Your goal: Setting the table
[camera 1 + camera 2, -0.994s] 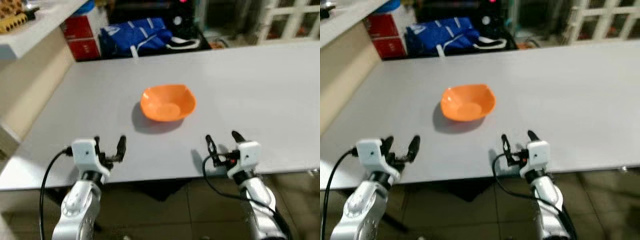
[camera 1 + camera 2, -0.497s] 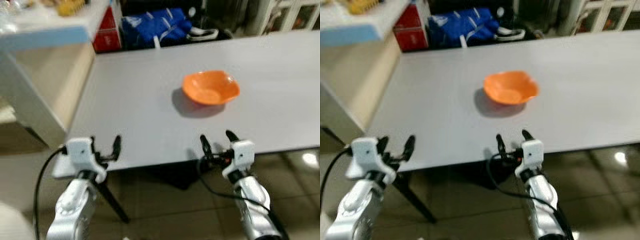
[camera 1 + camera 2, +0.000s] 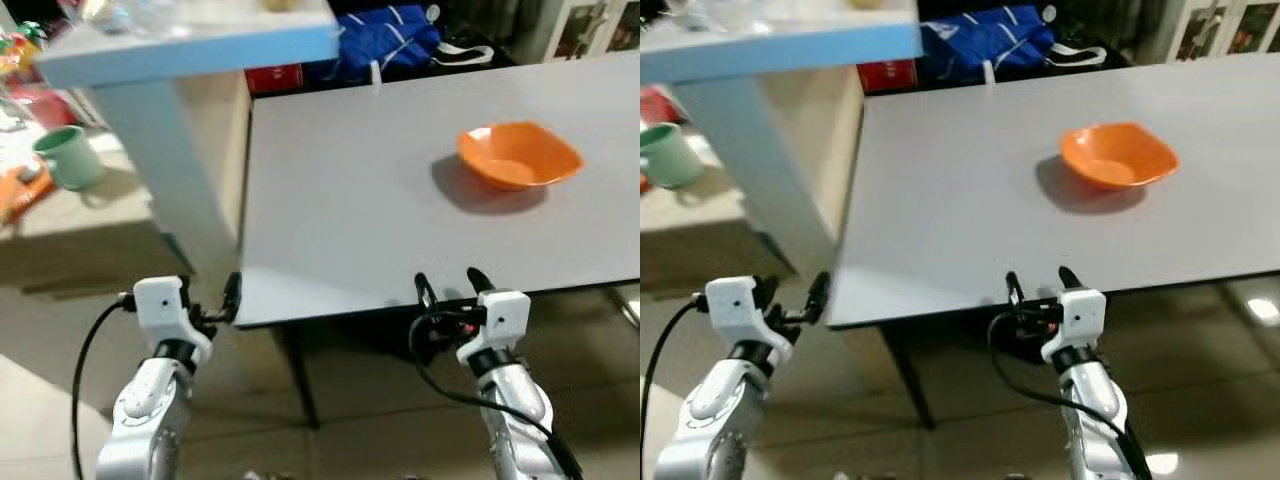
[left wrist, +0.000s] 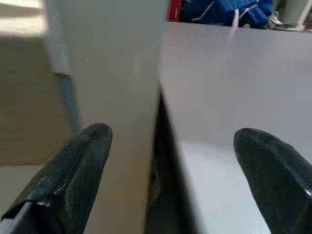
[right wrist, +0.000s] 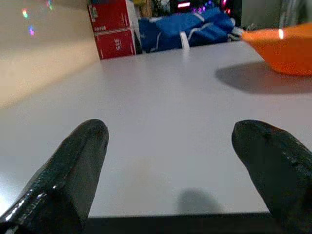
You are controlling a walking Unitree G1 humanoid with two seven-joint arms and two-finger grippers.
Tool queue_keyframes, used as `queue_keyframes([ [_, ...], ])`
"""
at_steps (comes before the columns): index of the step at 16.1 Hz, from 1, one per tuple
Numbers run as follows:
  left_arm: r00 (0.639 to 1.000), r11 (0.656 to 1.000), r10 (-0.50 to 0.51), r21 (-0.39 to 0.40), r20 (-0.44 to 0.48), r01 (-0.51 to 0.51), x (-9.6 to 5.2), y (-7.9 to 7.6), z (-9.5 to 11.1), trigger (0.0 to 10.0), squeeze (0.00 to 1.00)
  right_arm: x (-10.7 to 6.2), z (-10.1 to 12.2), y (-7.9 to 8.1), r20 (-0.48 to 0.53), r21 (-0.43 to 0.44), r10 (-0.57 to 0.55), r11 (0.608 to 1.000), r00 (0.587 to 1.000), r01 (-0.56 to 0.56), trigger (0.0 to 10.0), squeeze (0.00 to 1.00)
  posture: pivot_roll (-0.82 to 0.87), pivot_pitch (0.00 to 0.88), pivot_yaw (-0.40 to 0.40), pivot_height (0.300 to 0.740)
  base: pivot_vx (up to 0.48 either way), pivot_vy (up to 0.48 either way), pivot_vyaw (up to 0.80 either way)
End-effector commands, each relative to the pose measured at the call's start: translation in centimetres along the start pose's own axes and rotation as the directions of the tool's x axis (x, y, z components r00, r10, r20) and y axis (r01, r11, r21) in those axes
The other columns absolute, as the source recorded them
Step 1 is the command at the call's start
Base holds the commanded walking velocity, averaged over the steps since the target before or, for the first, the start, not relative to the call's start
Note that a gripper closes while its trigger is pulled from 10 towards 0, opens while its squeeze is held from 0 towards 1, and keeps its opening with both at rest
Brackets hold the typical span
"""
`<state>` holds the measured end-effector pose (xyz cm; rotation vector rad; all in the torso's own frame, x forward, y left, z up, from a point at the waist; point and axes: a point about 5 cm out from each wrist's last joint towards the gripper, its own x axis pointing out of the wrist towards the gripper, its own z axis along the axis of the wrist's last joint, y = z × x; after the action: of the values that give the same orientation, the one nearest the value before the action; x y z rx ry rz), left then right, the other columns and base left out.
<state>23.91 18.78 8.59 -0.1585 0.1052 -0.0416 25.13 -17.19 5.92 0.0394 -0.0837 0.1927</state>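
Observation:
An orange bowl sits empty on the grey table, towards its far right side. My right gripper hovers open at the table's near edge, well short of the bowl. My left gripper is open too, level with the table's near left corner, which lies between its fingers in the left wrist view. Neither gripper holds anything. A green mug stands on a lower beige surface to the left of the table.
A white shelf unit with a blue-edged top stands against the table's left side. A blue bag and a red box lie beyond the table's far edge. Tiled floor lies below the near edge.
The camera has swung left, so the bowl now sits at the picture's right and the green mug has come into view. Both grippers stay open.

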Motion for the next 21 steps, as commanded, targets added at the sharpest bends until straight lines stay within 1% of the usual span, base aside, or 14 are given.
queue_keyframes([
  [1,1.0,1.0,0.008,0.022,0.01,-0.009,0.0,0.6,0.3,10.0,0.0,0.6,0.5,0.7,0.029,0.012,0.019,1.0,0.999,-0.02,10.0,0.0,-0.17,0.011,0.093,0.74,0.0,0.476,0.0],
  [3,1.0,1.0,0.012,0.018,0.009,-0.012,-0.1,1.1,0.5,10.0,0.0,0.8,0.2,1.0,0.019,0.02,0.026,0.999,0.999,-0.026,10.0,0.0,-0.14,0.002,0.098,0.74,0.0,0.476,0.0],
  [6,0.999,0.999,0.026,0.044,0.02,-0.027,-0.3,1.8,1.0,10.0,0.0,1.2,0.0,2.1,0.023,0.033,0.061,0.998,0.998,-0.062,10.0,0.0,-0.11,0.0,0.099,0.74,0.0,0.48,0.0],
  [9,0.999,0.998,0.03,0.056,0.018,-0.031,-0.4,2.0,1.1,10.0,0.0,1.3,-0.1,2.3,0.019,0.03,0.07,0.997,0.997,-0.07,10.0,0.0,-0.1,0.0,0.1,0.74,0.0,0.48,0.0],
  [13,0.999,0.997,0.033,0.068,0.023,-0.035,-0.1,2.0,1.4,10.0,0.0,1.0,-0.3,2.6,0.014,0.023,0.081,0.996,0.997,-0.082,10.0,0.0,-0.11,0.01,0.1,0.74,0.0,0.48,0.0],
  [15,0.999,0.993,0.038,0.108,0.026,-0.04,0.1,1.9,1.5,10.0,0.0,1.0,-0.4,2.5,0.011,0.019,0.083,0.996,0.997,-0.083,10.0,0.0,-0.11,0.013,0.1,0.74,0.0,0.48,0.0],
  [16,0.998,0.992,0.055,0.109,0.041,-0.059,0.1,2.0,1.6,10.0,0.0,1.0,-0.3,2.6,0.012,0.017,0.087,0.996,0.996,-0.087,10.0,0.0,-0.11,0.013,0.096,0.74,0.0,0.0,0.0],
  [17,0.998,0.994,0.056,0.093,0.035,-0.059,0.3,2.0,1.7,10.0,0.0,1.1,-0.3,2.6,0.013,0.011,0.091,0.996,0.996,-0.091,10.0,0.0,-0.12,0.012,0.093,0.74,0.0,0.0,0.0],
  [18,0.998,0.992,0.045,0.115,0.04,-0.049,0.5,1.8,1.8,10.0,0.0,1.1,-0.2,2.7,0.013,0.005,0.092,0.996,0.996,-0.092,10.0,0.0,-0.12,0.012,0.093,0.74,0.0,0.0,0.0],
  [19,0.999,0.992,0.035,0.117,0.039,-0.039,0.6,1.6,1.7,10.0,0.0,1.2,-0.1,2.7,0.018,-0.012,0.097,0.995,0.995,-0.097,10.0,0.0,-0.12,0.013,0.093,0.74,0.0,0.0,0.0],
  [20,0.999,0.992,0.026,0.125,0.041,-0.031,0.5,1.4,1.7,10.0,0.0,1.4,0.2,2.9,0.034,-0.028,0.104,0.994,0.994,-0.103,10.0,0.0,-0.12,0.013,0.094,0.74,0.0,0.0,0.0],
  [21,0.998,0.991,0.028,0.125,0.06,-0.035,0.4,1.4,2.0,10.0,0.0,1.8,1.2,3.2,0.085,-0.044,0.119,0.992,0.989,-0.115,10.0,0.0,-0.11,0.015,0.096,0.74,0.0,0.0,0.0],
])
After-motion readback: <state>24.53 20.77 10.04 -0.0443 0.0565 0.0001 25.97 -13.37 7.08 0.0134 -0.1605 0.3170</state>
